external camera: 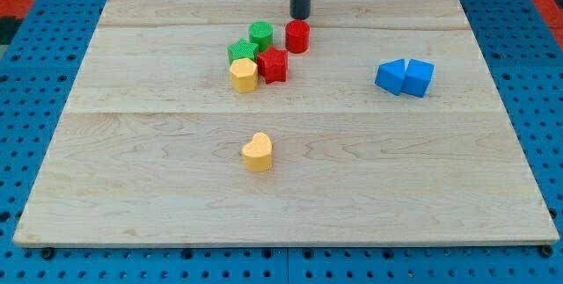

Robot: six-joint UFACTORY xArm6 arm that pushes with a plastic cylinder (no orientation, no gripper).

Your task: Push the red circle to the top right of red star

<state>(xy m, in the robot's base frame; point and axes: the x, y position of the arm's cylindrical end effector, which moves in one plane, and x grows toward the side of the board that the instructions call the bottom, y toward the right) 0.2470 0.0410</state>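
Observation:
The red circle (297, 35) stands near the view's top centre of the wooden board (132, 143). The red star (274, 64) lies just below and left of it, a small gap apart. My tip (301, 17) is just above the red circle, at its upper edge, close to touching or touching it. The dark rod rises out of the view's top.
A green circle (260, 34) and a green star (242, 52) sit left of the red blocks, a yellow hexagon (244, 75) touches the red star's left. A yellow heart (258, 152) lies lower centre. Two blue blocks (391, 76) (419, 78) sit at the right.

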